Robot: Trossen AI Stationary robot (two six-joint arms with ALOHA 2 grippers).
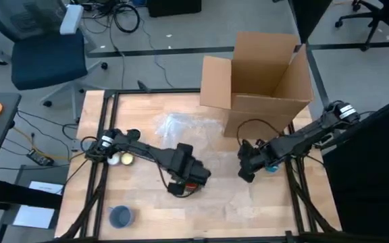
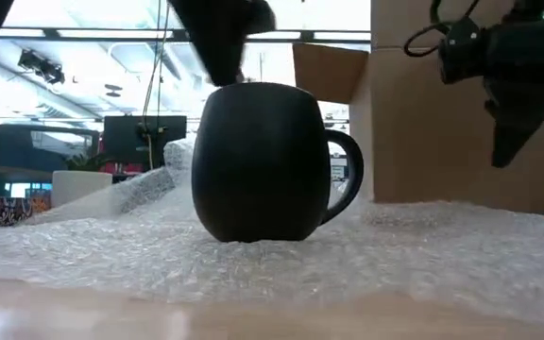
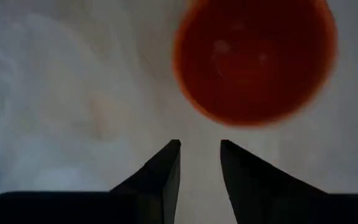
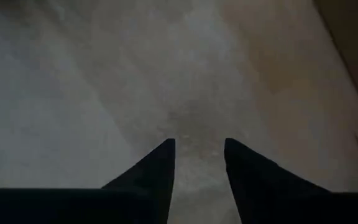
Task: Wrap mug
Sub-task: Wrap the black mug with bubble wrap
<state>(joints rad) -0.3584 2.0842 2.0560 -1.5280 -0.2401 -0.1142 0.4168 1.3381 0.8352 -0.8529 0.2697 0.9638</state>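
Bubble wrap covers the table under the black mug, so the left pincer above it and right pincer beside it, both slightly open, should grab wrap edges gently.

A rounded, matte black ceramic mug with a glossy red inside stands upright on a sheet of clear bubble wrap. Its loop handle juts out to one side, seen in profile in the low view. From above, the mug sits toward the middle of the wooden bench, a little nearer the front edge, mostly hidden under an arm. The bubble wrap lies spread flat across the bench's central part, reaching from under the mug back toward the far edge, where it bunches into a crumpled heap.
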